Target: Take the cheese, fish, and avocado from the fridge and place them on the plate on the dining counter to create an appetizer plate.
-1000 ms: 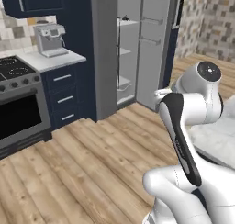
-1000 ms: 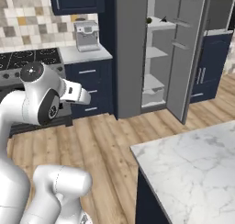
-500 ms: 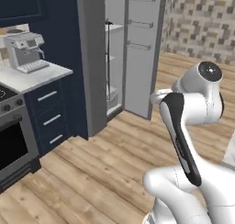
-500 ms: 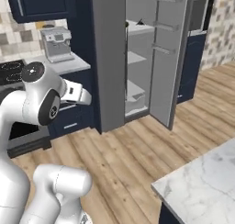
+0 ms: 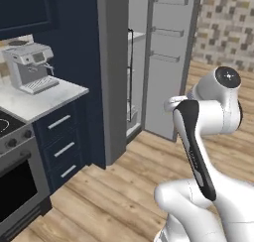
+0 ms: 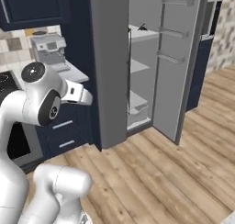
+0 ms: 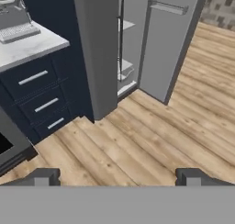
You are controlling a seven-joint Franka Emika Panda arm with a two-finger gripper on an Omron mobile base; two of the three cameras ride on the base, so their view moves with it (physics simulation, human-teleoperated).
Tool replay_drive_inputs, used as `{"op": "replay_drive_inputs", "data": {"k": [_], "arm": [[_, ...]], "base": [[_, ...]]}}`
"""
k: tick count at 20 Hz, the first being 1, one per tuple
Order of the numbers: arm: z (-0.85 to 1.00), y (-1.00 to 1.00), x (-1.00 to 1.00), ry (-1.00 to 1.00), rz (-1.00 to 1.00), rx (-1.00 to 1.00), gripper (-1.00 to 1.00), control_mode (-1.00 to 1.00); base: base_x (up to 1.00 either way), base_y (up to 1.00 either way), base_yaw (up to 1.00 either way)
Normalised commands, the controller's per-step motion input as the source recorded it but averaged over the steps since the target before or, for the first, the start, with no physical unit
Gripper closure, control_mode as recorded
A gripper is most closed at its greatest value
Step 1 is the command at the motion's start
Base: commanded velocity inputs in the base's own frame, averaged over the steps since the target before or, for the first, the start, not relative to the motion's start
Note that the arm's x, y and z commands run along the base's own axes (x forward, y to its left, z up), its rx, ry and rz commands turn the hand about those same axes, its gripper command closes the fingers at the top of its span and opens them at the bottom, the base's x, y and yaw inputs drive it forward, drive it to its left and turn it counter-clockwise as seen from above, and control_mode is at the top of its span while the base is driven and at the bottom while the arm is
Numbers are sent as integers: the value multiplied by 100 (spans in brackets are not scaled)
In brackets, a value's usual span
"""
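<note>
The tall grey fridge (image 5: 114, 87) (image 6: 108, 67) (image 7: 98, 48) stands ahead with its door (image 5: 168, 62) (image 6: 176, 62) swung open, showing pale inner shelves and door racks. A small dark thing (image 6: 141, 27) lies on an upper shelf, too small to name. A pale object (image 6: 137, 109) rests on a low shelf. I cannot make out the cheese, fish or avocado. The plate and the dining counter are out of view. My gripper (image 7: 117, 177) is open and holds nothing. It hangs over the wood floor, well short of the fridge.
Left of the fridge, a marble worktop (image 5: 39, 99) carries a coffee machine (image 5: 30, 67) (image 6: 49, 48) over navy drawers (image 5: 59, 142) (image 7: 39, 99). An oven (image 5: 15, 186) sits further left. Wood floor (image 6: 174, 172) lies open in front of the fridge.
The whole picture has shifted: the base has moved nearer the fridge, which now looks larger and more central. The marble island has almost left the right base view. The gripper stays open.
</note>
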Motion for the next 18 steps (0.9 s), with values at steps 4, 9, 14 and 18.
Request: {"op": "replay_drive_inputs", "data": {"k": [4, 9, 14, 18], "arm": [[0, 0, 0, 0, 0, 0, -100, 100], [0, 0, 0, 0, 0, 0, -100, 100], [0, 0, 0, 0, 0, 0, -100, 100], [0, 0, 0, 0, 0, 0, -100, 100]], "base": [[78, -51, 28], [87, -36, 32], [88, -24, 30], [59, -43, 31]]}}
